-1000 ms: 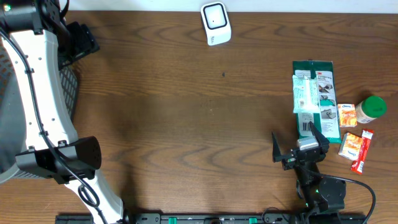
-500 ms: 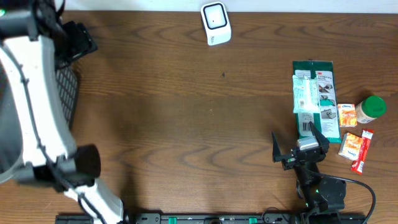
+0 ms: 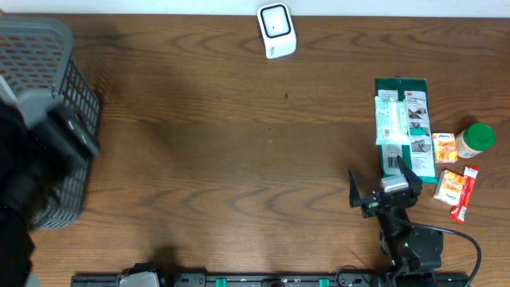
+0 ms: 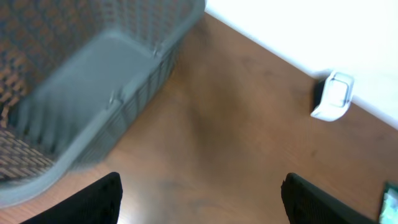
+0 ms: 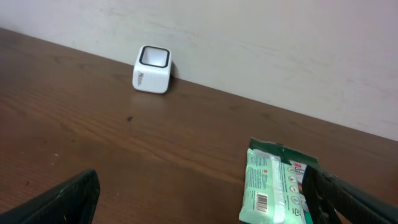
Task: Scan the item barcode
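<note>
The white barcode scanner (image 3: pixel 276 30) stands at the far edge of the table, also seen in the left wrist view (image 4: pixel 334 96) and the right wrist view (image 5: pixel 152 70). A pale green packet (image 3: pixel 390 119) with a barcode label lies on a dark green package (image 3: pixel 414 127) at the right, and shows in the right wrist view (image 5: pixel 270 183). My right gripper (image 3: pixel 381 191) (image 5: pixel 202 202) rests open just in front of it, holding nothing. My left gripper (image 4: pixel 199 202) is open over bare wood beside the basket; overhead the left arm (image 3: pixel 32 167) is a dark blur.
A grey mesh basket (image 3: pixel 40 64) (image 4: pixel 81 93) fills the far left corner. Small orange packets (image 3: pixel 445 147) (image 3: pixel 451 186), a green-lidded jar (image 3: pixel 476 139) and a red stick pack (image 3: pixel 464 194) lie at the right edge.
The left arm has swung toward the near left edge, uncovering more of the basket. The right arm and the items have not moved.
</note>
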`<state>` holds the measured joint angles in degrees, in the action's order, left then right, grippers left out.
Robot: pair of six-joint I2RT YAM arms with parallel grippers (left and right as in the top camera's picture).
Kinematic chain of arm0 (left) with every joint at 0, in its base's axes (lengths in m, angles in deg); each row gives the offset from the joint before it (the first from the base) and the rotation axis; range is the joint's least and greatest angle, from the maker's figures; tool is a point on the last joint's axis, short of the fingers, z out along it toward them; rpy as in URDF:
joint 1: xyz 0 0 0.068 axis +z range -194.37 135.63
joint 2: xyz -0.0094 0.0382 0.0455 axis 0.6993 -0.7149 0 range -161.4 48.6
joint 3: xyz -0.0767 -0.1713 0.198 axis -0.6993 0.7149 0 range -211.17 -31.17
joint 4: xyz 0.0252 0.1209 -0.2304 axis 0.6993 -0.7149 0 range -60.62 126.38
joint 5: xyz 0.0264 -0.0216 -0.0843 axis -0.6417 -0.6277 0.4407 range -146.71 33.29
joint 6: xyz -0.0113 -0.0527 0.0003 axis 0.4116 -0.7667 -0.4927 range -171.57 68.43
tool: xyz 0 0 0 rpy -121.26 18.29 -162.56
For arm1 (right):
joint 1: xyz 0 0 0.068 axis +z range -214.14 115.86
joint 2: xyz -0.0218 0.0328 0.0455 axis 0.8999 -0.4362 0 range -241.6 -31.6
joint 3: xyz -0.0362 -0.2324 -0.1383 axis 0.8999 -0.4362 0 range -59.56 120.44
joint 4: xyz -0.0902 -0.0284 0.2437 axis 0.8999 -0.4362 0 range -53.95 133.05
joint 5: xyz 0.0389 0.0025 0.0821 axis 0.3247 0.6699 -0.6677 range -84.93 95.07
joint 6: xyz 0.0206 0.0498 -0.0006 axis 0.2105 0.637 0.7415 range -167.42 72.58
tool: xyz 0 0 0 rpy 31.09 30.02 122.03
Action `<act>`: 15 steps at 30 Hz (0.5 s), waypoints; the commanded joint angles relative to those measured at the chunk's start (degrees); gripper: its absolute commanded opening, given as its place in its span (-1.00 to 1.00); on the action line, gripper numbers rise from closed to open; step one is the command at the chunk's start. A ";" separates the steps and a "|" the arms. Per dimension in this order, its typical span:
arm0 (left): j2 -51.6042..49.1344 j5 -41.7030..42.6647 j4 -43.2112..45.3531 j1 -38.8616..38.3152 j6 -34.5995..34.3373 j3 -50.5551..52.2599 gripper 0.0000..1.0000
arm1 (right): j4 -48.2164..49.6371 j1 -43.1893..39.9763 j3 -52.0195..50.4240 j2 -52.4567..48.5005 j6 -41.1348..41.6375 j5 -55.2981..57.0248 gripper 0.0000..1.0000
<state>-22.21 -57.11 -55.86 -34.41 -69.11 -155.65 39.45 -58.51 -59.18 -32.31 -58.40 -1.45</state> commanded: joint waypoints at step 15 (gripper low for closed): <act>29.92 -1.38 24.37 -0.07 0.92 49.72 0.65 | -0.24 -0.81 -0.07 0.33 0.20 0.44 0.98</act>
<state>3.39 -58.62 -37.61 -34.41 -68.41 -110.91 39.47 -58.51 -59.18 -32.28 -58.40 -1.30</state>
